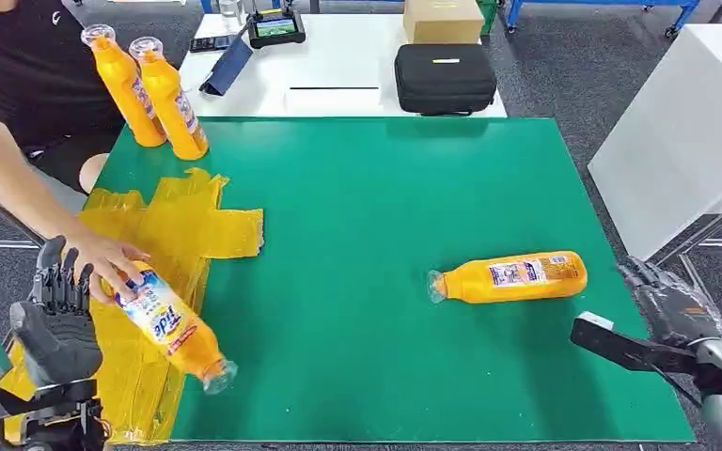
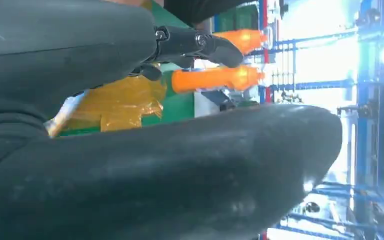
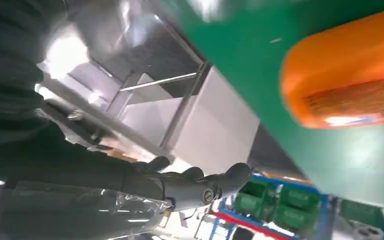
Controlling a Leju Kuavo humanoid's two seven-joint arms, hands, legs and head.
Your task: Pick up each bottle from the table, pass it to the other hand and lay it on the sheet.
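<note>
Now the left hand [image 1: 54,324] stands at the near left corner of the counter [image 1: 385,282], fingers upright and spread, holding nothing. Just beside it a person's hand [image 1: 103,258] rests on a bottle [image 1: 171,329] lying on the yellow sheet [image 1: 183,230], its cap end over the green. The right hand [image 1: 667,303] hangs off the counter's right edge, fingers loosely apart and empty; its lower part is cut off. Near it, a second bottle [image 1: 510,276] lies on the green. Two more bottles [image 1: 150,94] stand at the far left corner.
</note>
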